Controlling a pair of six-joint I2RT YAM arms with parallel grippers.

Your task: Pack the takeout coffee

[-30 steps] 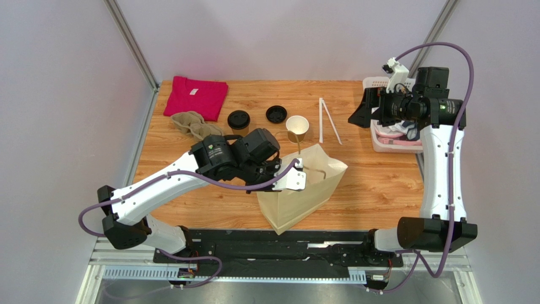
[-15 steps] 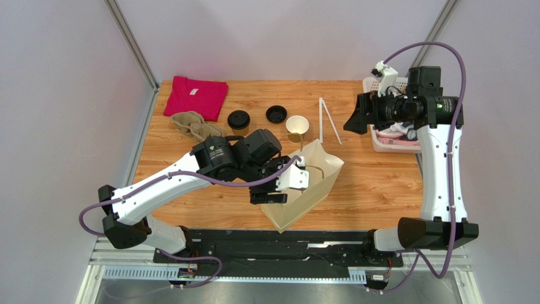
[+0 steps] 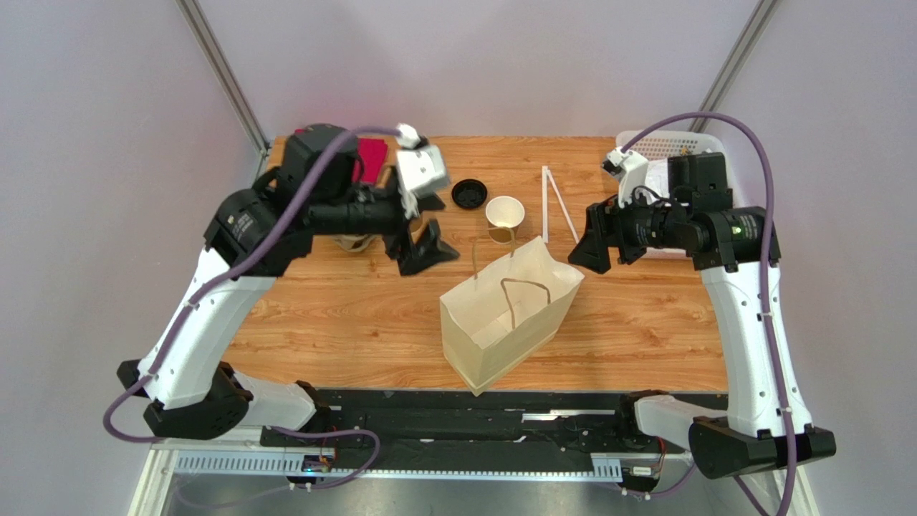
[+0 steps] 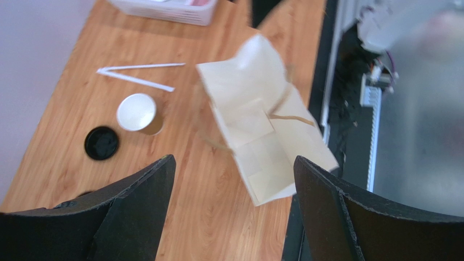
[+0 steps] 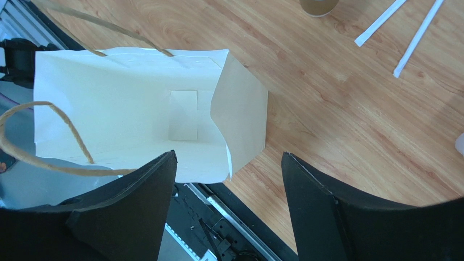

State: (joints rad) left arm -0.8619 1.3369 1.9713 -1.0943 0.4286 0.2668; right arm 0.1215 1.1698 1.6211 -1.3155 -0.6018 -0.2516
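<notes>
The takeout coffee is hidden in every view; my left arm covers the back-left spot of the table. A tan cup with a white inside [image 3: 505, 215] [image 4: 136, 112] and a loose black lid [image 3: 468, 194] [image 4: 101, 143] stand behind the open paper bag [image 3: 506, 317] [image 4: 256, 114] [image 5: 125, 109]. My left gripper [image 3: 422, 248] [image 4: 234, 159] hangs open and empty, left of the bag and near the lid. My right gripper [image 3: 591, 244] [image 5: 229, 154] is open with nothing in it, just right of the bag's mouth.
Two white straws [image 3: 554, 204] [image 4: 136, 76] [image 5: 397, 32] lie behind the bag. A white basket [image 3: 654, 140] [image 4: 163, 8] stands at the back right corner. A pink cloth [image 3: 371, 161] shows at the back left. The bag stands near the table's front edge.
My left gripper opened, let go of the bag's rim and rose up and back. My right arm came forward and left from the basket to the bag.
</notes>
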